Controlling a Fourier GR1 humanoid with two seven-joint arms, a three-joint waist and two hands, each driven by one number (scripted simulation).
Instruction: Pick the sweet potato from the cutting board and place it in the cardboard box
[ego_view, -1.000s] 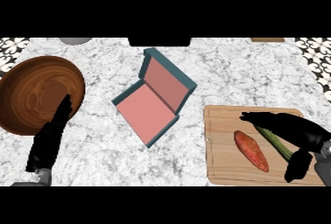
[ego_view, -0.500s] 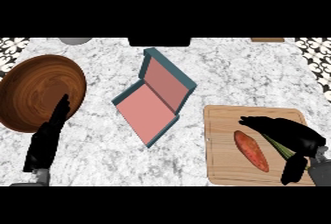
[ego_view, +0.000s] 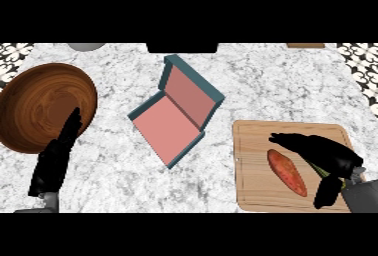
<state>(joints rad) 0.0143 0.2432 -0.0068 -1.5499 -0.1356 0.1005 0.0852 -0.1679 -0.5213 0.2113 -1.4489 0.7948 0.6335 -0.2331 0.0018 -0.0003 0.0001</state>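
An orange sweet potato (ego_view: 287, 172) lies lengthwise on the wooden cutting board (ego_view: 255, 140) at the right. My right hand (ego_view: 325, 155) hovers just right of it, fingers spread and curved over the board, thumb (ego_view: 325, 192) hanging down near the board's front; nothing is held. A green vegetable is mostly hidden under this hand. The open box (ego_view: 177, 116), teal outside and pink inside, sits mid-counter to the left of the board. My left hand (ego_view: 57, 152) rests at the left with straight fingers pointing up.
A large round wooden bowl (ego_view: 37, 105) stands at the far left, partly behind my left hand. Marble counter runs between the box and the board. A grey object (ego_view: 87, 46) and a brown object (ego_view: 306, 45) touch the counter's far edge.
My right hand has shifted slightly left and lower toward the sweet potato, fingers reaching further over the board. The left hand, box and sweet potato have not moved.
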